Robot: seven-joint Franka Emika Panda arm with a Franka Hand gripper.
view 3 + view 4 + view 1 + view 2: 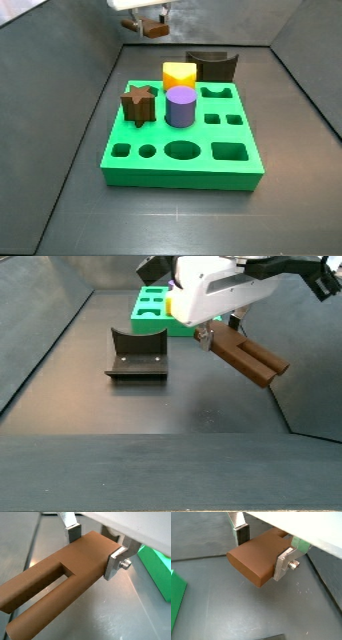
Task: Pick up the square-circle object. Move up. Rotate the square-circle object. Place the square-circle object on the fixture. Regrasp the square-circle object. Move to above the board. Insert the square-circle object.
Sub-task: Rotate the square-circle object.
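The peg point(249, 359) is held aloft and tilted, clamped at its wider end between the gripper point(92, 551) fingers point(114, 563). The lift or rotation step is judged in hand; next, the peg must be carried to the fixture point(136, 353), which stands apart below, near the board point(183, 140).

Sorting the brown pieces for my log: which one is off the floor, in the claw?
The square-circle object, the long forked brown piece clamped in the claw, in the air. The star peg sits in the board; the fixture stands on the floor.
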